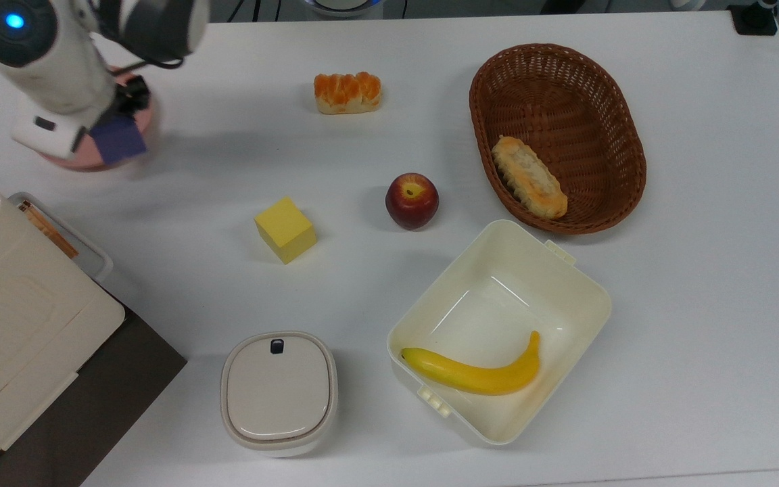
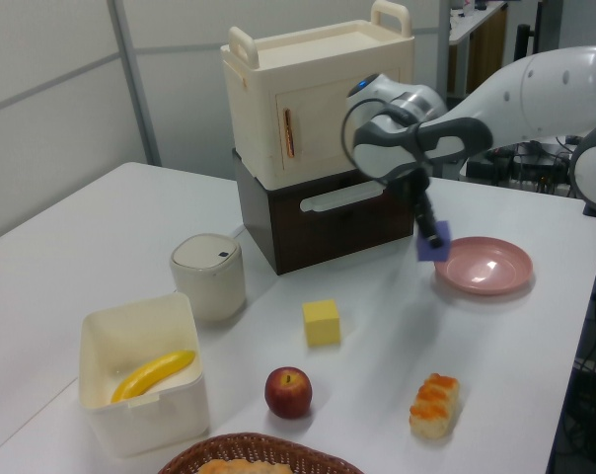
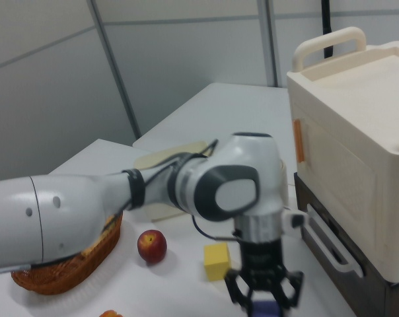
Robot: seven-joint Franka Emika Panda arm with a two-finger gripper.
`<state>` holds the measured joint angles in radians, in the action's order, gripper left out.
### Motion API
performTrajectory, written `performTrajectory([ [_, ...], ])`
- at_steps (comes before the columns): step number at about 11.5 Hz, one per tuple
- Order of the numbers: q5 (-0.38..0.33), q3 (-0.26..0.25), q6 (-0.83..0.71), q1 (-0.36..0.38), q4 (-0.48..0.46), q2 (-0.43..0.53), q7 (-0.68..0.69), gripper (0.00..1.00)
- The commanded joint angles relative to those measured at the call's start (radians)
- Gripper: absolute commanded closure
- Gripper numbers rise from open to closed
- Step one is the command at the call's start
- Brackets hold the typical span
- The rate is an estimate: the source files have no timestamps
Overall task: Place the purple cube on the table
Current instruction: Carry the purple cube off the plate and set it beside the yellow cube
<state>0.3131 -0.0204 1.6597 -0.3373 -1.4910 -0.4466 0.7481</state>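
Gripping the purple cube (image 2: 434, 241), end effector (image 2: 431, 237) raised beside pink plate (image 2: 484, 266), white table (image 1: 700, 284), grey-walled room.

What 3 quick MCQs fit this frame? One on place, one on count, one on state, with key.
1. Where is the banana?
A. in the cream box
B. in the basket
C. on the pink plate

2. How many cubes are there?
A. one
B. two
C. three

3. What state is the purple cube in?
A. resting on the plate
B. lying on the table
C. held in the air by the gripper

Key: 1 A, it lies along the box floor. 2 B, one purple cube and one yellow cube. 3 C, the left view shows it clear of the plate, above the table.
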Motion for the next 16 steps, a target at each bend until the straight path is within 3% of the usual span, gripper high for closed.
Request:
performTrajectory([
  [1, -0.081, -0.006, -0.011, 0.116, -0.011, 0.011, -0.163, 0.75],
  [4, -0.114, -0.006, -0.012, 0.202, -0.018, 0.002, -0.239, 0.71],
  [5, -0.12, -0.006, -0.012, 0.227, -0.02, -0.001, -0.263, 0.48],
  [6, -0.12, -0.006, -0.011, 0.251, -0.024, -0.01, -0.288, 0.12],
  [7, -0.118, -0.006, -0.009, 0.264, -0.025, -0.012, -0.293, 0.01],
  [13, -0.121, -0.001, -0.021, 0.29, 0.008, 0.066, -0.294, 0.0],
  [16, -0.12, -0.003, -0.023, 0.345, 0.008, 0.133, -0.309, 0.0],
])
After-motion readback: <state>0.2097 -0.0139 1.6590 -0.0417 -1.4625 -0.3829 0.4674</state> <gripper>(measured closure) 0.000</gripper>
